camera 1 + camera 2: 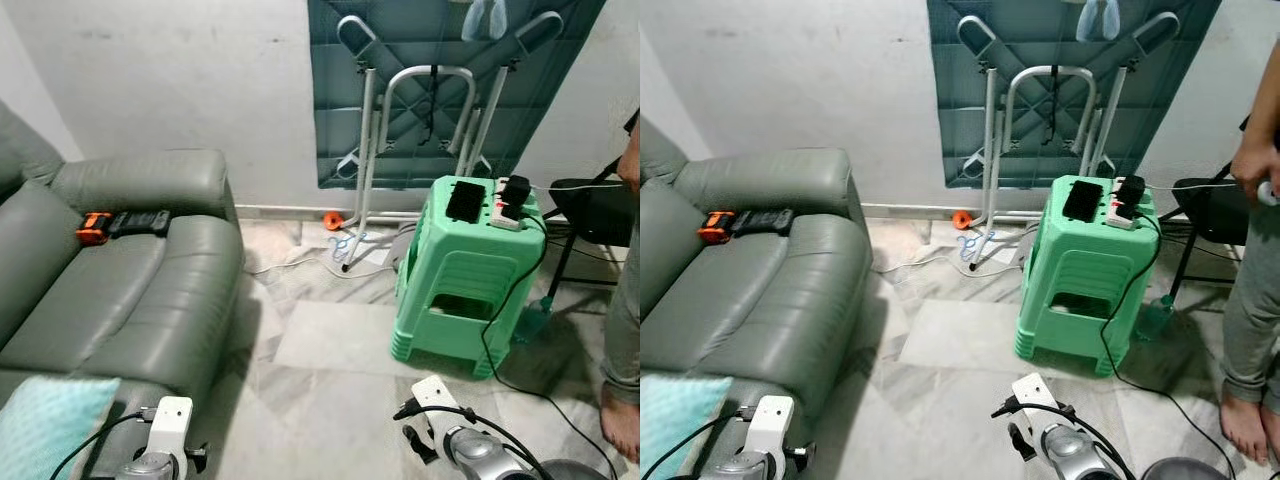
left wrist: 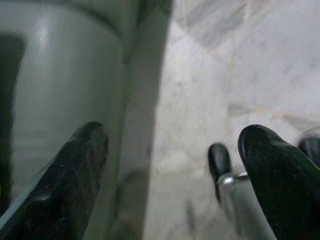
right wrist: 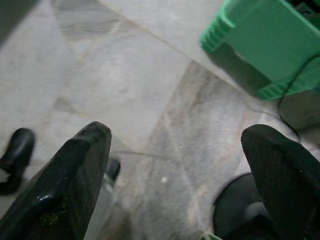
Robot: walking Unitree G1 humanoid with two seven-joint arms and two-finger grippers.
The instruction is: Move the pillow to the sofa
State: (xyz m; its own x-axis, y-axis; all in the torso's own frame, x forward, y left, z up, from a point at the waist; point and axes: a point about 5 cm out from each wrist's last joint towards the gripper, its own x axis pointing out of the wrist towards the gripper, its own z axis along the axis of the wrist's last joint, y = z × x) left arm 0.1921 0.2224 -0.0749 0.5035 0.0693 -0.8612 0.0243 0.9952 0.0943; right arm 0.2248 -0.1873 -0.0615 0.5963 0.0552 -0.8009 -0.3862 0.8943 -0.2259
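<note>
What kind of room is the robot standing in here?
Most likely a living room in a home: a grey leather sofa stands on a marble-tiled floor, a green plastic stool holds chargers, and a folded table leans against the wall.

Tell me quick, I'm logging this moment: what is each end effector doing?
Left end effector: open, holding nothing, beside the sofa.
Right end effector: open, holding nothing, above the floor.
</note>
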